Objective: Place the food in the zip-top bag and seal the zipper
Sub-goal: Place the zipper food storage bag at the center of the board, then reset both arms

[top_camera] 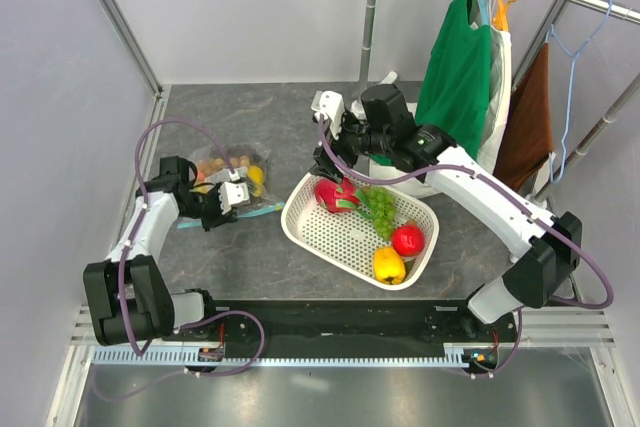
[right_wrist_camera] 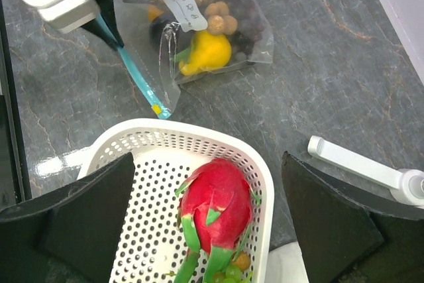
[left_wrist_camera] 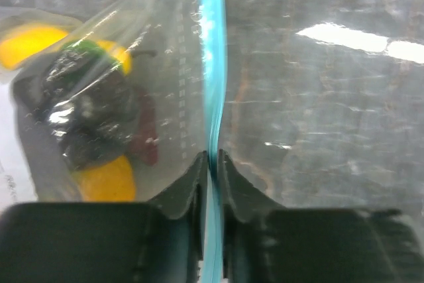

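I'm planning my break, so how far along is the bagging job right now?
Done: several fruits sit inside the bag. In hand: the left gripper pinches the zipper. Left: probably finishing the seal; the open right gripper hovers over a basket holding a dragon fruit and more.

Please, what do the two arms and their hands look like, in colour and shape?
The left arm and right arm have white links, black joints and looping purple cables. The left hand and right hand have black wedge-shaped fingers.
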You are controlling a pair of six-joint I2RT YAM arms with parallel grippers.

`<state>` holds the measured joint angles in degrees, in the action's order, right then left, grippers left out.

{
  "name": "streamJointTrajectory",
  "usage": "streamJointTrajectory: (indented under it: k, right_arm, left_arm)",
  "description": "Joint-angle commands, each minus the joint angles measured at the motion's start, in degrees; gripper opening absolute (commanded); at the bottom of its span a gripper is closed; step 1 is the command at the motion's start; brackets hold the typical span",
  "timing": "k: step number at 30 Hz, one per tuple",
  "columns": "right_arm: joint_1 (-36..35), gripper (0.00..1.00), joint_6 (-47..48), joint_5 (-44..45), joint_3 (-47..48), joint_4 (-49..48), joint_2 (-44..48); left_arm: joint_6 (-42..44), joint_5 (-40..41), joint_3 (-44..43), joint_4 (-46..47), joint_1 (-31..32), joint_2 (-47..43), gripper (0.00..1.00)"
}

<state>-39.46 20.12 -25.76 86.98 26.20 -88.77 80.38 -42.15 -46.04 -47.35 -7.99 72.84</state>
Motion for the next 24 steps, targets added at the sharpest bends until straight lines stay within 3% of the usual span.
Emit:
streamJointTrajectory:
  k: [1,2,5,7,9,10,16,18,21,24]
  right_arm:
    - [0.3,0.98,-0.9,1.1,-1.9,1.3,4.6]
    - [0.3,0.98,-1.0,1.2,-2.5,1.6,5.2]
    - [0.4,0.98,-1.8,2.3,-5.1,1.8,8.3]
    - [0.3,0.98,-2.4,2.9,-6.6,1.8,10.8]
    - [0.3,0.98,-4.2,3.4,-7.8,1.8,13.1]
    - [0.3,0.98,-5.0,4.4,-8.3,1.7,13.8]
    - [1.7,0.98,-9.5,5.6,-12.8,1.3,20.4]
    - [3.3,0.98,-11.4,5.5,-15.2,1.3,23.0]
    - [4.7,0.98,-13.9,6.7,-19.0,1.4,26.8]
    - [5.7,0.98,-13.1,3.3,-25.1,2.8,31.7]
  left_arm:
    - [3.8,-2.1,-0.6,-9.8,0.0,-4.0,0.35]
    - [2.5,-2.1,-1.2,-9.8,0.0,-4.8,0.44]
    - [-3.5,-2.8,-6.0,-10.7,-0.1,-7.3,0.58]
    - [-9.1,-4.6,-12.2,-12.0,-0.1,-7.7,0.61]
    - [-15.4,-6.0,-17.1,-12.0,-0.1,-7.7,0.86]
    - [-22.8,-7.5,-22.3,-11.7,-0.1,-7.5,0.99]
    - [-55.9,-4.6,-41.5,-7.6,0.0,0.1,1.00]
    - [-61.6,-2.6,-43.2,-6.9,0.0,1.8,1.00]
    - [-66.1,-0.7,-40.5,-5.0,0.0,0.9,1.00]
    - [-67.8,1.8,-32.1,-2.9,0.3,-1.3,1.00]
